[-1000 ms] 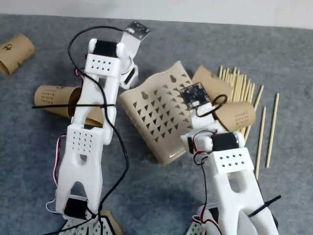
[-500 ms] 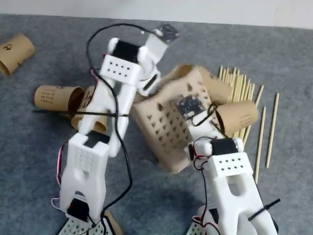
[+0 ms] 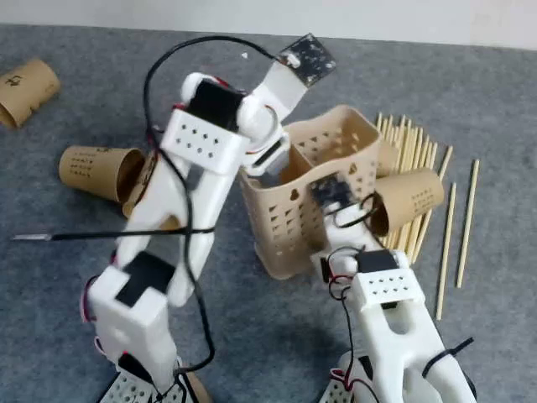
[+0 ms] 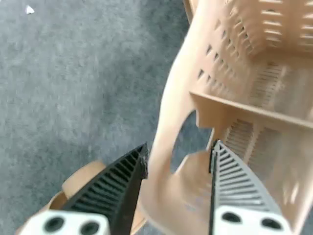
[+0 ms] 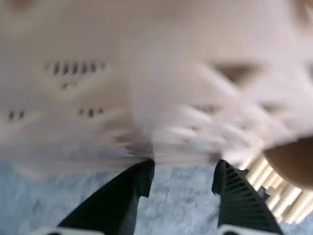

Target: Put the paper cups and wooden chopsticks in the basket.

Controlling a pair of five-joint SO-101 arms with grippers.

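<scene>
Grey carpeted tabletop (image 3: 50,319) carries the basket (image 3: 289,227), standing upright mid-scene, probably so it can be loaded. Its end wall sits between the left gripper's parted fingers, one finger inside, steadying it. The right gripper (image 5: 183,164) gapes empty just beside its outer side. Around it lie the paper cups (image 3: 96,170) and wooden chopsticks (image 3: 415,149).

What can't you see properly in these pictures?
High view: the left arm hides most of one paper cup.
Right wrist view: the basket is blurred, its holes smeared.
High view: a brown thing at the bottom edge is cut off, too little to name.
</scene>
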